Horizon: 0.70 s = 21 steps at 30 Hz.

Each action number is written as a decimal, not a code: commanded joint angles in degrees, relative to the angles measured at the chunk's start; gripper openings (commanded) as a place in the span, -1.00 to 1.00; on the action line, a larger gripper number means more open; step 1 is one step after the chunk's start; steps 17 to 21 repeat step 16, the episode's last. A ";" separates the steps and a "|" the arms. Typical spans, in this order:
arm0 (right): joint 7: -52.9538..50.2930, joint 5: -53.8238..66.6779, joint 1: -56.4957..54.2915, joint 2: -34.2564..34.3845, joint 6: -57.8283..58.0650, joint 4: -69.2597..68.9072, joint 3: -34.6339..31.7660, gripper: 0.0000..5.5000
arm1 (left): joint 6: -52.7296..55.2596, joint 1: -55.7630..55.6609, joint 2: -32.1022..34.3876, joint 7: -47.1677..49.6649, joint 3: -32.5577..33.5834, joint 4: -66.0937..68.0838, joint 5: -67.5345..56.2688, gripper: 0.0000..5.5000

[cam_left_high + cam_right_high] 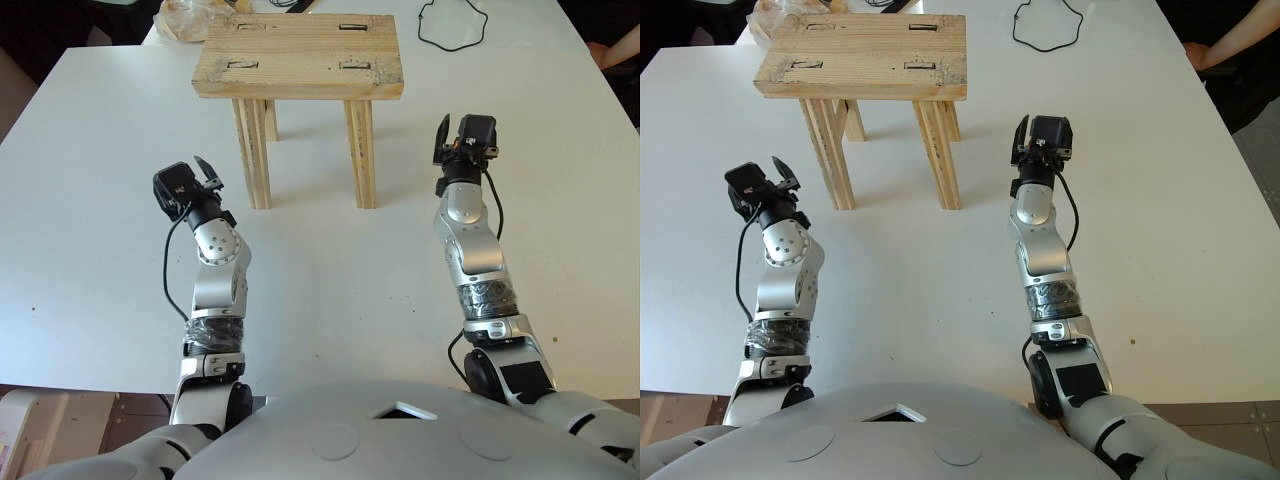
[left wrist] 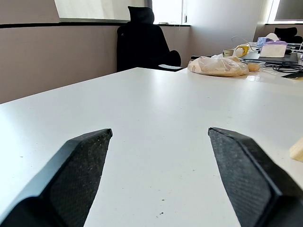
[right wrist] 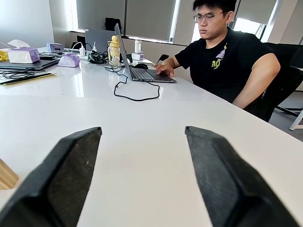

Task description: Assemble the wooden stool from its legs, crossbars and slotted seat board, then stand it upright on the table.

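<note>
Stool [image 1: 300, 55] looks all built and stands on its legs on the desk [image 1: 100, 200], just ahead of and between the left jaws and right jaws, both spread wide and holding nothing, so I think nothing is left but keeping clear.

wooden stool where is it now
In the left eye view the wooden stool stands upright at the far middle of the table, ahead of and between the left hand and right hand, a plastic bag behind it.
</note>
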 commanded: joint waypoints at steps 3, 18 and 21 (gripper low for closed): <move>0.00 -1.73 -2.09 1.38 -1.93 2.10 -2.35 0.16 | 0.18 -3.20 -2.13 -1.39 0.85 -0.05 2.24 0.37; -2.04 -3.72 -4.21 4.86 -5.71 6.19 -4.66 0.14 | 2.52 -7.33 -1.66 -5.43 3.70 1.05 3.01 0.21; -2.04 -3.72 -4.21 4.86 -5.71 6.19 -4.66 0.14 | 2.52 -7.33 -1.66 -5.43 3.70 1.05 3.01 0.21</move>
